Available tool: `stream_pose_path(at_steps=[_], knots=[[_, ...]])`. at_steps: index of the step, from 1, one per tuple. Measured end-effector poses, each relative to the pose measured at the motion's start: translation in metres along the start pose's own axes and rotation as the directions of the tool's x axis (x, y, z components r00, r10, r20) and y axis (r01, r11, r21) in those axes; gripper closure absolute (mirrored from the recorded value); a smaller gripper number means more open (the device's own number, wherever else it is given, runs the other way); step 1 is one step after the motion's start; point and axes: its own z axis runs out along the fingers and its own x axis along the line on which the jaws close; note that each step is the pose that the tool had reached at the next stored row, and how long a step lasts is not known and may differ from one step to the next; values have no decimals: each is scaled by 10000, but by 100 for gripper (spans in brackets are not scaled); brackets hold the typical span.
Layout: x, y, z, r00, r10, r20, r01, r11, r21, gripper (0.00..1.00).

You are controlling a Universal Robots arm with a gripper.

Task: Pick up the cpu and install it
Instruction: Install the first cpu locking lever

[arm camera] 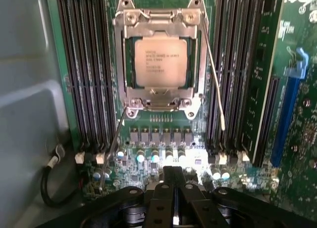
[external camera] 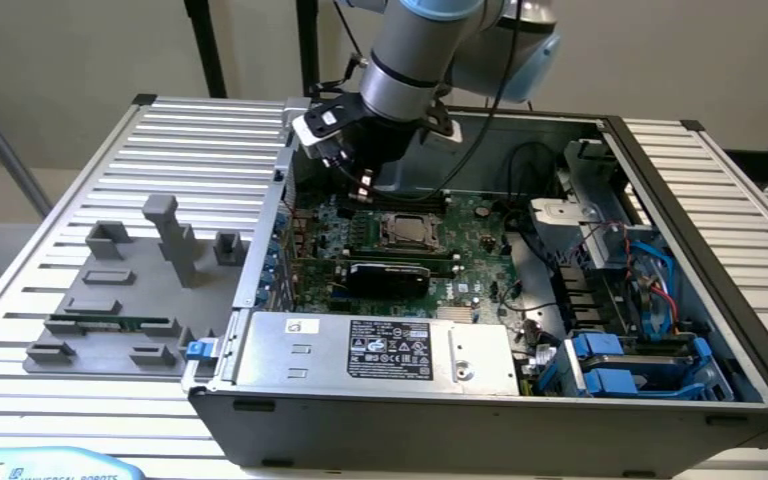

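- The black end effector (arm camera: 173,176) has its fingers pressed together with nothing pinched between them.
- In the exterior view the end effector (external camera: 361,186) hangs off the grey and light-blue robot arm (external camera: 418,50). It sits inside the open case, just over the far edge of the board.
- Right in front of the fingertips in the wrist view is the green motherboard (arm camera: 163,154), with a row of little silver-topped capacitors (arm camera: 156,158) close to them.
- The small flat square cpu with the silvery-beige metal top (arm camera: 161,62) lies flat in its socket, apart from the end effector. The exterior view shows the cpu (external camera: 404,230) mid-board.
- A shiny metal socket frame (arm camera: 124,65) goes all the way around the cpu, with screws at the corners.
- Two thin wire levers (arm camera: 213,74) stick out beside the frame, one on each side.
- Banks of long black memory slots (arm camera: 84,65) run along both sides of the socket, and there's a bright blue slot (arm camera: 283,119) further out.
- All of it is inside a dark grey metal computer case (external camera: 491,420), which has a silver power supply box with a black label (external camera: 384,352) near its front.
- The case stands on a ribbed aluminium desk (external camera: 197,130).
- On the exterior view's left, grey plastic fixture blocks (external camera: 171,240) stand on the desk, and one holds a long green memory stick (external camera: 107,323).
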Motion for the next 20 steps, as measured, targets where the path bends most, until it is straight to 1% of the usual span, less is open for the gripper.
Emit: stream_pose_path(at_steps=[3,4,5,8,11,13,17,20], knots=[[3,-48,14,9999,112,-33,-112,9999,-3,89],[2,-53,15,9998,182,-50,-182,9998,-2,89],[2,-53,14,9996,278,-80,-279,9996,-6,89],[3,-63,-17,9978,642,-192,-642,9979,-9,89],[5,-81,-80,9949,963,-300,-963,9953,-7,89],[6,-94,-124,9923,1178,-384,-1179,9930,-3,89],[8,-118,-205,9853,1616,-546,-1618,9868,12,89],[8,-119,-212,9770,2026,-671,-2029,9792,24,89]])
